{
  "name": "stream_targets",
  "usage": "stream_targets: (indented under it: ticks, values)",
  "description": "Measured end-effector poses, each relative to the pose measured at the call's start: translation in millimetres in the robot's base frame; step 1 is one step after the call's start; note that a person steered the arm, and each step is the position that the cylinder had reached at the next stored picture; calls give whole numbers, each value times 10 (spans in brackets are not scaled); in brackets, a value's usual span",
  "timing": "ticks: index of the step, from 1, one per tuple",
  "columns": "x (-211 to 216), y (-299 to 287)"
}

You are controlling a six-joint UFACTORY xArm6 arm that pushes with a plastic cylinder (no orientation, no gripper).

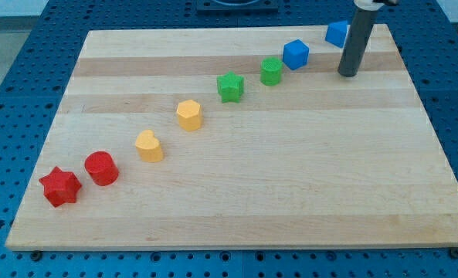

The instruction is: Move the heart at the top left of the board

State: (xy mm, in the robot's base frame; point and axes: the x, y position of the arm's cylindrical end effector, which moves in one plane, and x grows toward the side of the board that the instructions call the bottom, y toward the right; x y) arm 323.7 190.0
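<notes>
A yellow heart (148, 145) lies on the wooden board (275, 193), left of centre. It is part of a diagonal row of blocks running from the view's bottom left to the top right: a red star (60, 186), a red cylinder (102, 167), the heart, a yellow hexagon (189, 114), a green star (230, 86), a green cylinder (272, 70), a blue cube (296, 54) and a blue block (336, 32) partly hidden behind the rod. My tip (348, 74) rests at the top right, just right of the blue cube and far from the heart.
The board lies on a blue perforated table (20, 69) that shows on all sides. The dark rod rises out of the view's top edge at the right.
</notes>
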Motion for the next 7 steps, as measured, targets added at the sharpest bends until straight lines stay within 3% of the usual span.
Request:
stream_targets:
  ticks: [1, 5, 6, 7]
  values:
    - [83, 15]
    - [2031, -1400]
    - [2189, -1881]
    - [2058, -2406]
